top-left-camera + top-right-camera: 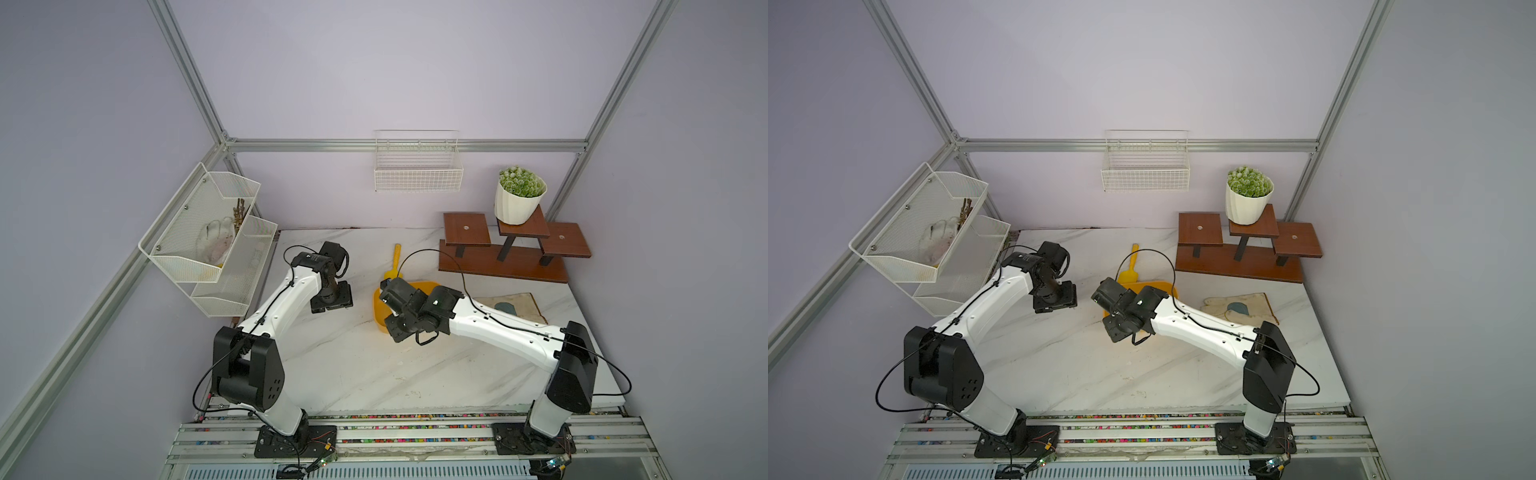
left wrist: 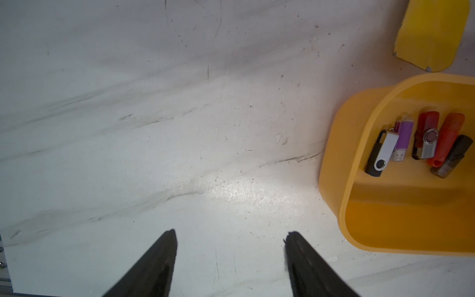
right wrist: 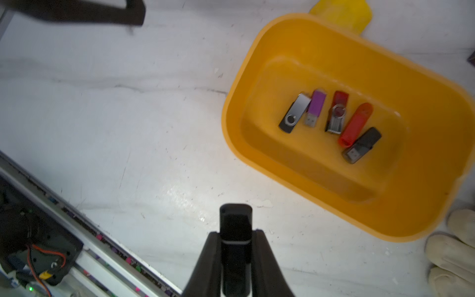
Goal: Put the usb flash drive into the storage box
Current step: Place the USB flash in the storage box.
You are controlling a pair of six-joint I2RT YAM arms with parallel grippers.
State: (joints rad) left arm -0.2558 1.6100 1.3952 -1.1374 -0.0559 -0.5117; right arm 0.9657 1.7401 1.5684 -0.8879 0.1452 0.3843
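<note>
- Usb flash drive, black, is pinched between the fingers of my right claw, its free end poking out past the tips.
- Right claw is clamped on the drive. In the right wrist view it hangs over bare worktop, short of the box's near wall and not yet above the opening.
- Storage box, yellow, lies just ahead, with five other drives lying side by side on its floor.
- Left claw hovers with its jaws apart over bare worktop beside the box, holding nothing.
- I judge this to be the carry step: the grasp is made and the drop is not yet done.
- Next I need to bring the right claw forward over the rim, keep it clear of the wall, centre it over free floor, then part the jaws.
</note>
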